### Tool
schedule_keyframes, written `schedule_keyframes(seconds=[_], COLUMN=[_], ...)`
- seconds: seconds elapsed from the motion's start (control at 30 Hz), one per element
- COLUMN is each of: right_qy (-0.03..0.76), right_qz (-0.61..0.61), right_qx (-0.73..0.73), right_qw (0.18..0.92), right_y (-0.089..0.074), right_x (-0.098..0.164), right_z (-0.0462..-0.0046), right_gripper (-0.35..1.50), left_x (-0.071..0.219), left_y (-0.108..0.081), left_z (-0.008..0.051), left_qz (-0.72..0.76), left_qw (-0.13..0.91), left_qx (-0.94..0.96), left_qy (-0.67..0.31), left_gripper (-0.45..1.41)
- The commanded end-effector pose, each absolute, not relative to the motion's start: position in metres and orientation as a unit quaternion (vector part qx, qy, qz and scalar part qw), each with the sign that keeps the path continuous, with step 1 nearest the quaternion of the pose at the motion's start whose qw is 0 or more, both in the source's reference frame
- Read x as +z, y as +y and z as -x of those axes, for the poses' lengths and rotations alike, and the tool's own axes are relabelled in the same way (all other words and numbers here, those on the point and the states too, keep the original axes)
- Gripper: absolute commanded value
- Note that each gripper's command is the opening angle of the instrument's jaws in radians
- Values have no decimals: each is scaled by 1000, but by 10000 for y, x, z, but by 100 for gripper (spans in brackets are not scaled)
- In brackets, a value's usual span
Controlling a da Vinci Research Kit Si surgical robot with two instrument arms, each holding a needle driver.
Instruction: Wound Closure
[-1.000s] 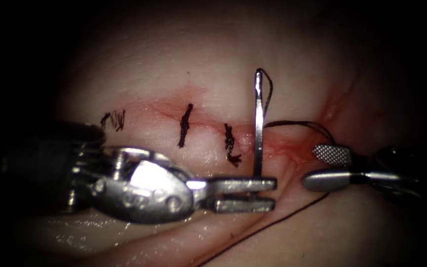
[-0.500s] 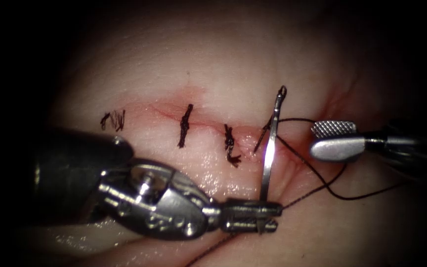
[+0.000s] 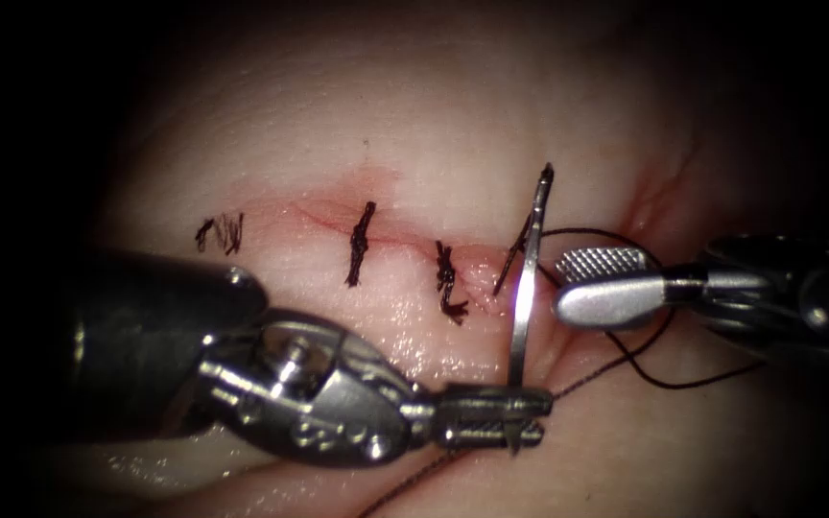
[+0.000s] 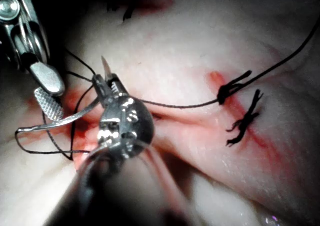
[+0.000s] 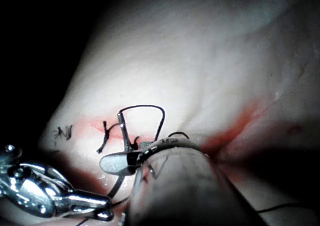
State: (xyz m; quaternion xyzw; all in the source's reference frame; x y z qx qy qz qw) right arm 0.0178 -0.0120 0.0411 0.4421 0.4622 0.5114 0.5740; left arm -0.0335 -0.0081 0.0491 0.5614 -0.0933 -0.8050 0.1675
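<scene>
Below the cut we log the left tool (image 3: 496,422) clamping the needle (image 3: 527,278) near its tip, free of the tissue (image 3: 414,125), the right tool (image 3: 587,283) gaping empty beside it: the slack thread (image 3: 659,360) could snag in those jaws.

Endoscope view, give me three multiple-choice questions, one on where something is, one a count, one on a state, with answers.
1. Where does the left tool grip the needle?
A. Near its pointed end
B. At the thread end
C. Nowhere

2. How many finished stitches cross the cut?
A. One
B. Three
C. Five

3. How do the right tool's jaws stand?
A. Open, holding nothing
B. Shut on thread
C. Shut on tissue

Answers: 1 A, the point pokes just past its jaws; 2 B, three dark knots lie along it; 3 A, the ribbed jaw sits apart from the smooth one.
</scene>
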Motion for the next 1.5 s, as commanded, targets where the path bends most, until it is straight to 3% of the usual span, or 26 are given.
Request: schedule_keyframes(seconds=[0.03,0.4,0.57,0.67,0.7,0.73,0.77,0.93,1.0,1.03,1.13,1.27,1.33,1.37,1.4,1.43,1.47,1.5], right_qy=[467,474,475,475,475,474,473,465,463,461,466,501,511,521,521,524,526,529], right_qz=[-440,-434,-432,-432,-433,-431,-423,-394,-392,-389,-383,-348,-337,-326,-326,-323,-321,-313], right_qx=[511,510,511,511,511,512,519,544,549,551,549,534,534,537,537,538,538,536], right_qw=[573,571,571,571,571,571,573,577,576,577,579,586,584,578,578,577,576,578], right_y=[-118,-121,-121,-121,-121,-121,-123,-124,-124,-123,-118,-105,-101,-96,-96,-95,-93,-91], right_x=[417,427,428,428,428,428,429,432,434,435,439,443,444,443,443,442,441,440], right_z=[-191,-208,-212,-213,-213,-213,-213,-213,-212,-211,-205,-192,-188,-183,-183,-181,-180,-179], right_gripper=[101,101,91,64,34,-10,-35,-35,-35,-35,-35,-35,-35,-35,-35,-35,-35,-35], left_x=[495,489,489,489,489,489,488,487,485,483,474,449,439,432,432,431,430,431], left_y=[-81,-82,-82,-82,-82,-82,-82,-81,-78,-77,-70,-56,-49,-46,-46,-45,-44,-42], left_z=[343,344,345,346,346,346,346,347,346,346,343,329,320,308,308,303,298,294], left_qz=[-561,-560,-558,-558,-558,-558,-558,-558,-559,-559,-577,-610,-613,-615,-615,-615,-614,-610], left_qw=[166,166,165,165,165,165,165,164,163,162,84,-5,-29,-46,-46,-57,-67,-74], left_qx=[-806,-806,-807,-807,-807,-807,-808,-808,-808,-808,-811,-792,-790,-787,-787,-786,-785,-787], left_qy=[-94,-94,-95,-96,-96,-96,-96,-95,-94,-93,-53,-25,-4,18,18,28,40,55], left_gripper=[-45,-45,-45,-45,-45,-45,-45,-42,49,67,113,134,124,109,109,94,64,19])
